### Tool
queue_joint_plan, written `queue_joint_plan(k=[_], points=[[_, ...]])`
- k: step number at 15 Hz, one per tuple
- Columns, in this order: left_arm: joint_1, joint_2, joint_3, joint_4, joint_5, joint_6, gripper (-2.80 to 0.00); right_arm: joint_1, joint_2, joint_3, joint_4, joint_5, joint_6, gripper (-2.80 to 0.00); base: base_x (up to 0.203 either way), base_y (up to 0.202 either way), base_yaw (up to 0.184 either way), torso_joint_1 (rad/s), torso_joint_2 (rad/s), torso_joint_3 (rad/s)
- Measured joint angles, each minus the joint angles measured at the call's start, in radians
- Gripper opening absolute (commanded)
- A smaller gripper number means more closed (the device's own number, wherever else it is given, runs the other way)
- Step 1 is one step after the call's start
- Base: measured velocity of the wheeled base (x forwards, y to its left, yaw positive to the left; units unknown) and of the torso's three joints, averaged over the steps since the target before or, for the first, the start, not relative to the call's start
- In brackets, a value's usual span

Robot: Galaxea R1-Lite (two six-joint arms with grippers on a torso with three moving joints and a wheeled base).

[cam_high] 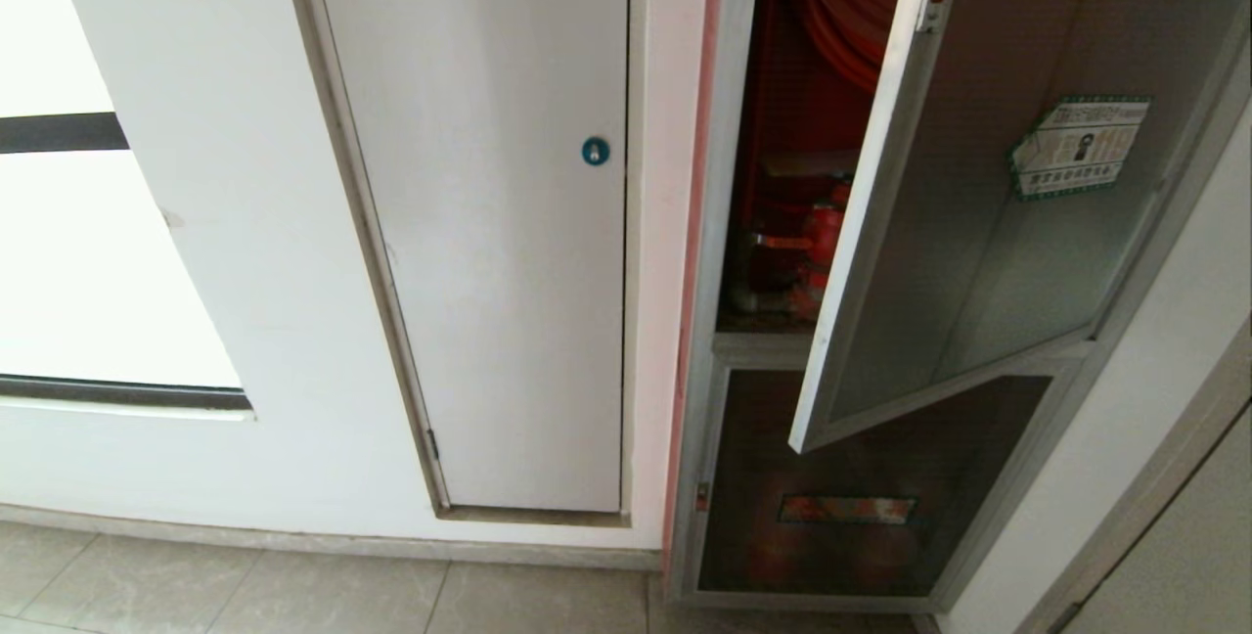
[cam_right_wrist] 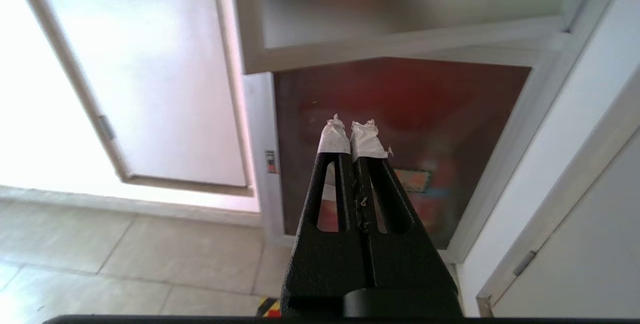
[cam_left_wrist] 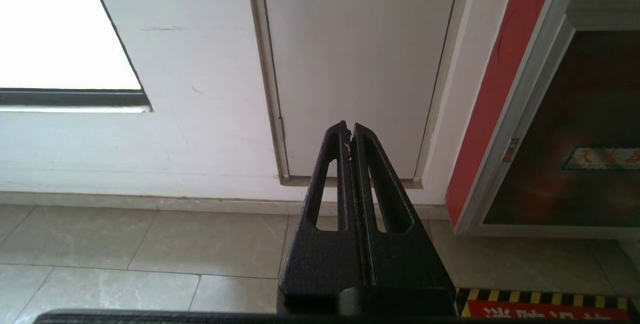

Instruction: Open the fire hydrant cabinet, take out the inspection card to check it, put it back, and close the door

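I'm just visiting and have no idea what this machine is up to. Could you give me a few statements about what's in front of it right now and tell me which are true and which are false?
1. The door of the fire hydrant cabinet stands partly open. True.
2. The white panel with the blue lock is open too. False: it sits shut in its frame.
3. The right gripper is shut and holds nothing. True.
4. The left gripper is gripping the inspection card. False: it is shut and empty, and no card is in view.
5. A red valve shows inside the cabinet. True.
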Motion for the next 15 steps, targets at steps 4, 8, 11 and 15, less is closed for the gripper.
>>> queue_joint_plan(k=[4, 8, 11, 15], points=[[0.000, 0.000, 0.000, 0.000, 0.000, 0.000, -2.80, 0.000, 0.197, -0.174, 0.028, 0.119, 0.007, -2.80, 0.000, 0.000, 0.000, 0.000, 0.00, 0.000], [0.000, 0.000, 0.000, 0.000, 0.000, 0.000, -2.80, 0.004, 0.542, -0.429, 0.017, 0.311, 0.010, -2.80, 0.000, 0.000, 0.000, 0.000, 0.00, 0.000], [0.000, 0.000, 0.000, 0.000, 0.000, 0.000, -2.80, 0.068, 0.833, -0.647, -0.005, 0.382, 0.047, -2.80, 0.000, 0.000, 0.000, 0.000, 0.00, 0.000], [0.000, 0.000, 0.000, 0.000, 0.000, 0.000, -2.80, 0.313, 1.168, -0.885, -0.052, 0.261, 0.111, -2.80, 0.000, 0.000, 0.000, 0.000, 0.00, 0.000]])
